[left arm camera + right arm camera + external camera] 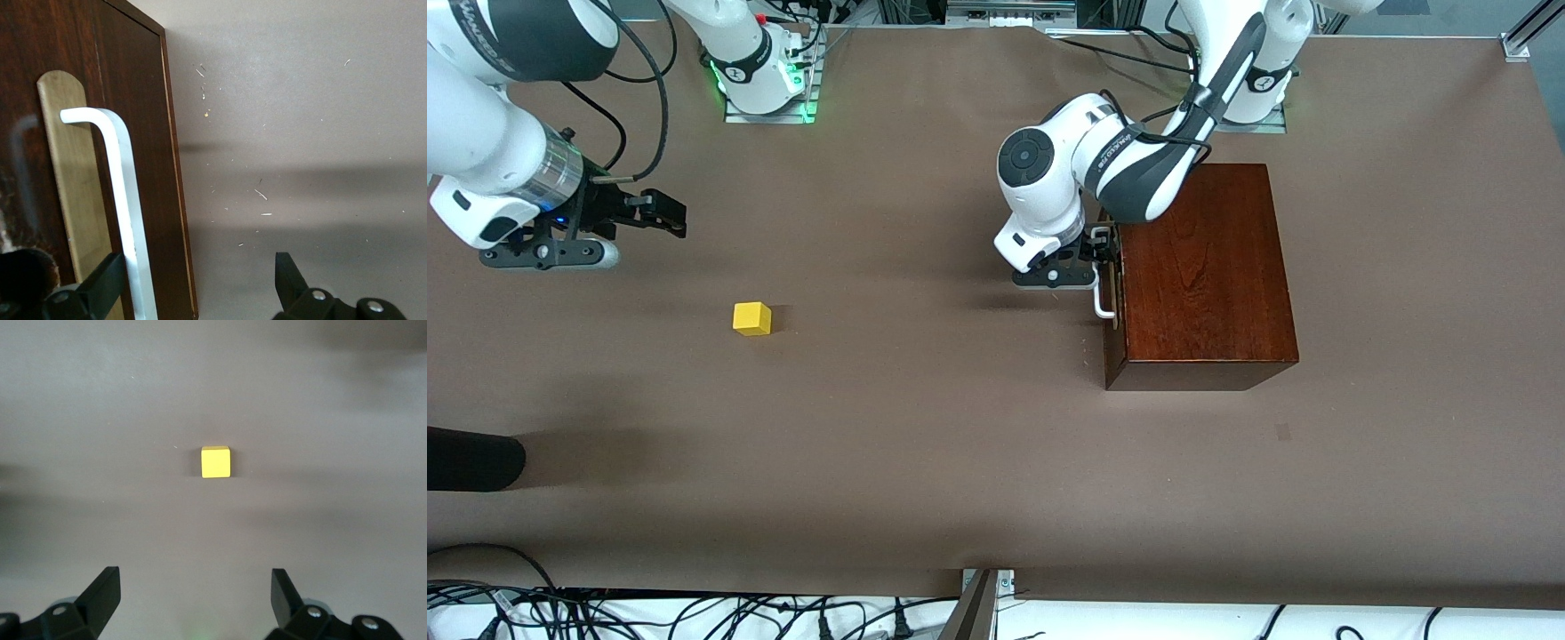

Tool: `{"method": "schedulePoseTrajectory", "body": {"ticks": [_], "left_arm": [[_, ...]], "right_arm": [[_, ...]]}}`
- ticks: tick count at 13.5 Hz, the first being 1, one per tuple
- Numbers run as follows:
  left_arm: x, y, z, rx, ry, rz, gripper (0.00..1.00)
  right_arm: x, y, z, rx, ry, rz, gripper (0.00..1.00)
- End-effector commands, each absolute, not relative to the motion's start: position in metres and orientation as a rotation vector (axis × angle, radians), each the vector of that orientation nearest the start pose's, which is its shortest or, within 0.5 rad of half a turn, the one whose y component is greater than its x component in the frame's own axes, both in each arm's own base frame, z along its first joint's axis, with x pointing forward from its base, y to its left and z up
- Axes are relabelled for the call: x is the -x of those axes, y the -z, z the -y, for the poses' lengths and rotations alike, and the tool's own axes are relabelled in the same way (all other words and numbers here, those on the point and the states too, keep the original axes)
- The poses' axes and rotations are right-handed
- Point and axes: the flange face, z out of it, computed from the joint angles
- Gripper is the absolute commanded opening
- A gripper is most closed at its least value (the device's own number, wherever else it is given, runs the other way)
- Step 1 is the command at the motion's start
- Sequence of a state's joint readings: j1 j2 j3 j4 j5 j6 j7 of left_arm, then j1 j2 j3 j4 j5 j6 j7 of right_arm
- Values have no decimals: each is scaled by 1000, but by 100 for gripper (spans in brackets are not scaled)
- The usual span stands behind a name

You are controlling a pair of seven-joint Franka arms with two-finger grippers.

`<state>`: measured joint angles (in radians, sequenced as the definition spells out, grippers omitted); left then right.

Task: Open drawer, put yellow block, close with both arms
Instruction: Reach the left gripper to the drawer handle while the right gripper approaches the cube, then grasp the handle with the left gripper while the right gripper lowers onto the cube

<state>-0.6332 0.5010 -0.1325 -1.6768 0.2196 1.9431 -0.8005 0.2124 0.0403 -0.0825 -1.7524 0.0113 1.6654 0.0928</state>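
Left tool (1100, 253) open, fingers straddling white metal U-shaped handle (123, 200) of shut dark-fronted drawer (133, 100) in glossy reddish-brown wooden box (1205, 267). We'd clamp squarely, then pull straight. Right tool (665, 218) open, waiting over brown counter (925, 444) above small yellow cube (215, 462).

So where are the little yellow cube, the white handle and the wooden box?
yellow block (751, 317): front view, its top face.
white handle (123, 200): left wrist view, its long bar.
wooden box (1209, 267): front view, its glossy top.
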Motion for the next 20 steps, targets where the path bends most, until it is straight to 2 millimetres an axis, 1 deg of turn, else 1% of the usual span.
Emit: {"method": "schedulePoseTrajectory", "body": {"ticks": [1,2,4,7,8,10,11,12,15,18,19,20], "left_arm": [[-484,-290,434,2874,-63,-94,100],[-484,-288,434,2874,-65,-95,100],[-485,-286,435,2878,-59,-79,100],[-485,-287,437,2886,-58,-70,100],[-486,-285,438,2891,-62,-57,100],[-481,-280,445,2891,-61,-34,100],[-480,-277,447,2888,-61,-8,100],[-478,-276,451,2898,-47,4,100],[-478,-276,455,2910,-42,8,100],[-485,-286,465,2932,-6,77,100],[-480,-286,472,2935,-3,58,100],[-480,-283,473,2934,-9,62,100]], "right_arm": [[-548,-490,-67,3125,-209,24,100],[-545,-477,-66,3123,-209,19,100],[-547,-458,-63,3125,-211,8,100],[-539,-417,-57,3126,-204,-9,100],[-536,-402,-52,3126,-185,-23,100],[-531,-375,-51,3129,-165,-26,100],[-532,-364,-52,3131,-164,-29,100],[-534,-353,-52,3133,-171,-31,100],[-539,-321,-52,3138,-182,-39,100],[-539,-287,-54,3146,-157,-31,100],[-540,-277,-56,3149,-154,-27,100],[-541,-266,-56,3151,-156,-27,100]]}}
